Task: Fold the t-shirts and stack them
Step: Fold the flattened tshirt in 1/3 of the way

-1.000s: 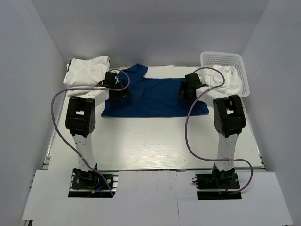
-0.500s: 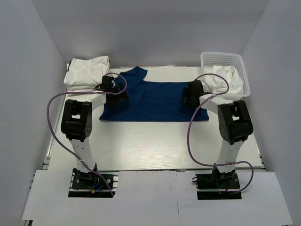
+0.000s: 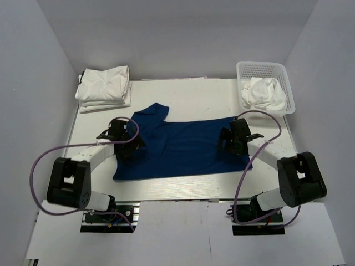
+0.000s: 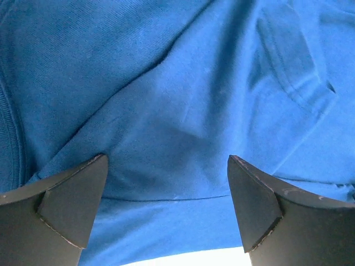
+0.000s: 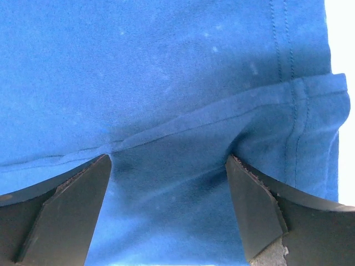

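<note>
Nearest the arm bases, the blue t-shirt lies spread but rumpled on the near half of the table, its near hem close to the table's edge and one sleeve turned up toward the far left. The left gripper sits low over the shirt's left side and the right gripper over its right side. In both wrist views the jaws stand wide apart, with cloth running beneath and between them and nothing pinched. A doubled ridge of fabric crosses under the right jaws, so a closure here would probably catch one ply or an uneven bite, skewing the fold. A pull toward the bases could also drag the hem off the table. Farther back, folded white t-shirts are stacked at the far left corner, and a crumpled white t-shirt fills the basket at the far right. No brand, label or writing is legible, and no chest print shows
</note>
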### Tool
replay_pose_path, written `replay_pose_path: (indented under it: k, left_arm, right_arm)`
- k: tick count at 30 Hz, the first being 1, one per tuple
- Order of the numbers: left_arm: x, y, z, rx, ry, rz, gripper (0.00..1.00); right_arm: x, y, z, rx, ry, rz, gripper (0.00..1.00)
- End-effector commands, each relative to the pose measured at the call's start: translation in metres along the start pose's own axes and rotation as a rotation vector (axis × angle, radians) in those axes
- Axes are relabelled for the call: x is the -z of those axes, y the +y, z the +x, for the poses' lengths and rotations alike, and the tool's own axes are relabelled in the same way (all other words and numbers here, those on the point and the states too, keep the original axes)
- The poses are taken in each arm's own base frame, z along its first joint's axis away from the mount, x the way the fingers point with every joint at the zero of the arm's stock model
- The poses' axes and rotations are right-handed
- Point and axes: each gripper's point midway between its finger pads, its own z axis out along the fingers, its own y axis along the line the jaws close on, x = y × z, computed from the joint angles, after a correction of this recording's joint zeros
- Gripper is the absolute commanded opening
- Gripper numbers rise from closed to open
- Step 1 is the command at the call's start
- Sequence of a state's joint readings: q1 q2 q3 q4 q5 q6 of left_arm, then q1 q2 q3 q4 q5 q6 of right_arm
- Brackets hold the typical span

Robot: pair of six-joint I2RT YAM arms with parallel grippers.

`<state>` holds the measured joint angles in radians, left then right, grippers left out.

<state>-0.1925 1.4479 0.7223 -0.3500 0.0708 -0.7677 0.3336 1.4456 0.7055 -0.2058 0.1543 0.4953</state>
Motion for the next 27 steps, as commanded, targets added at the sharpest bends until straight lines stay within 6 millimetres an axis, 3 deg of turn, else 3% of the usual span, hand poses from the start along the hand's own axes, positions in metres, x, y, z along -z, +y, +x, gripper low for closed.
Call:
replay_pose_path:
  k: [1,3,4,6,7,10,12,15,16,17,18,19,20,22,23,24,26,27]
  left_arm:
    - [0.033,0.091,0.073,0.072,0.179,-0.345,1.0]
    - [0.039,0.086,0.053,0.071,0.083,-0.339,1.0]
    - [0.04,0.08,0.041,0.06,0.04,-0.322,1.0]
    - [0.044,0.051,0.007,0.036,-0.05,-0.244,1.0]
    - [0.044,0.041,-0.003,0.028,-0.072,-0.222,1.0]
    - [0.039,0.005,-0.036,-0.02,-0.124,-0.111,1.0]
    - [0.038,-0.013,-0.055,-0.032,-0.14,-0.071,1.0]
    - [0.026,-0.026,-0.082,-0.075,-0.168,-0.097,1.0]
    - [0.012,-0.029,-0.083,-0.105,-0.148,-0.108,1.0]
    - [0.013,-0.039,-0.102,-0.115,-0.187,-0.118,1.0]
    - [0.009,-0.043,-0.107,-0.142,-0.187,-0.133,1.0]
    - [0.013,-0.056,-0.126,-0.154,-0.222,-0.132,1.0]
    - [-0.003,-0.047,-0.123,-0.176,-0.177,-0.19,1.0]
    - [-0.017,-0.053,-0.135,-0.234,-0.17,-0.208,1.0]
    - [-0.013,-0.062,-0.143,-0.252,-0.184,-0.183,1.0]
    - [-0.024,-0.06,-0.143,-0.272,-0.167,-0.196,1.0]
    - [-0.029,-0.074,-0.148,-0.351,-0.155,-0.141,0.98]
    - [-0.032,-0.078,-0.15,-0.373,-0.155,-0.127,0.95]
  right_arm:
    - [0.015,-0.003,0.045,0.087,0.151,-0.031,0.9]
    - [0.015,0.001,0.027,0.12,0.092,-0.034,0.9]
    - [0.015,0.013,0.004,0.126,0.039,-0.052,0.9]
    - [0.008,0.017,-0.014,0.124,0.0,-0.038,0.9]
    - [0.012,0.029,-0.035,0.117,-0.046,-0.059,0.9]
    - [0.007,0.045,-0.059,0.082,-0.091,-0.088,0.9]
    - [-0.001,0.043,-0.059,0.069,-0.072,-0.065,0.9]
    - [0.007,0.05,-0.083,0.076,-0.125,-0.058,0.9]
    - [0.012,0.053,-0.093,0.078,-0.148,-0.059,0.9]
    - [0.017,0.053,-0.103,0.087,-0.176,-0.044,0.9]
    - [0.026,0.06,-0.12,0.096,-0.211,-0.049,0.9]
    - [0.032,0.053,-0.123,0.112,-0.207,-0.014,0.9]
    - [0.049,0.063,-0.152,0.11,-0.276,-0.024,0.9]
    - [0.065,0.064,-0.17,0.123,-0.308,0.003,0.9]
    - [0.064,0.06,-0.171,0.127,-0.31,0.025,0.9]
    - [0.074,0.067,-0.19,0.118,-0.364,0.017,0.9]
    - [0.062,0.069,-0.197,0.123,-0.356,0.033,0.9]
    - [0.061,0.079,-0.211,0.133,-0.372,0.017,0.9]
